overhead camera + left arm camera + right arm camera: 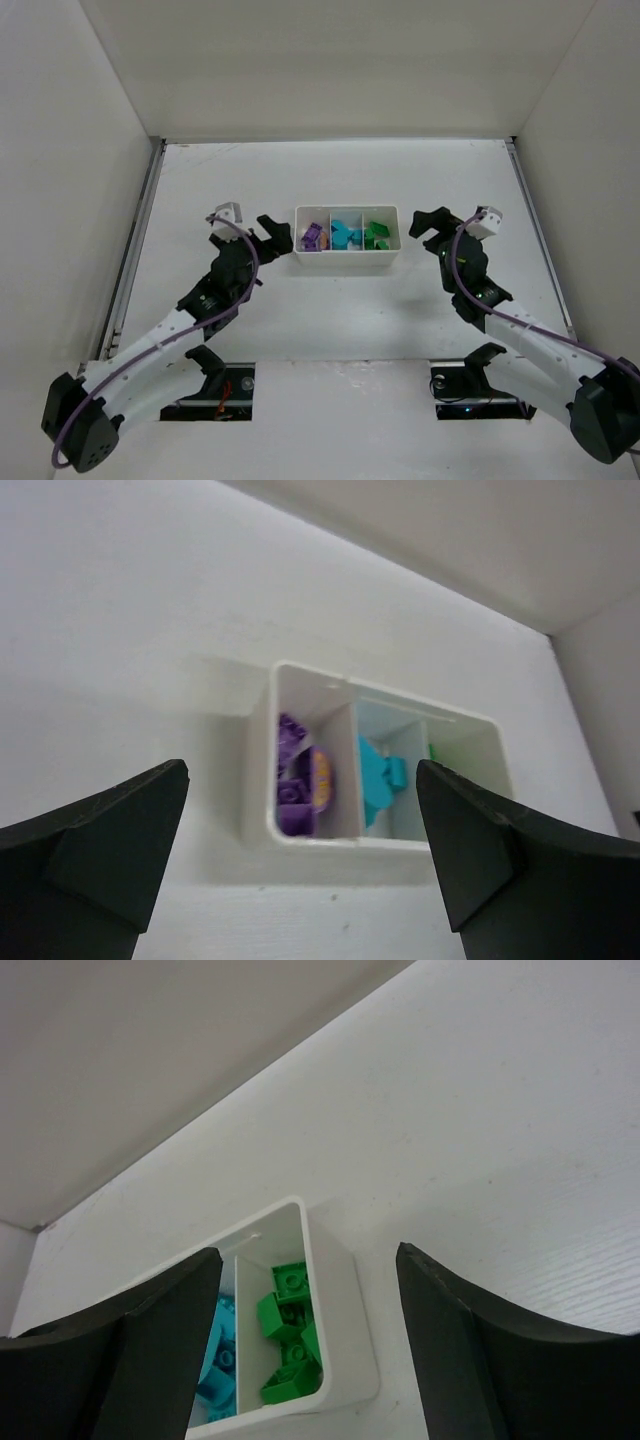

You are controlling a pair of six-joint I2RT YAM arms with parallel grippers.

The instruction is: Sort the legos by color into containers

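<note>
The white three-compartment tray point(346, 262) sits mid-table. Purple legos point(312, 236) lie in its left compartment, cyan legos point(345, 234) in the middle, green legos point(377, 234) in the right. My left gripper point(274, 236) is open and empty, just left of the tray. My right gripper point(428, 224) is open and empty, just right of the tray. The left wrist view shows the tray point(300, 835) with purple legos point(296, 785) and cyan legos point(378, 776) between my open jaws. The right wrist view shows the tray point(350, 1310), green legos point(288, 1335) and cyan legos point(218, 1360).
White walls enclose the table on the left, back and right. A metal rail point(135, 240) runs along the left edge and another point(535, 230) along the right. The arm bases point(215, 385) sit at the near edge.
</note>
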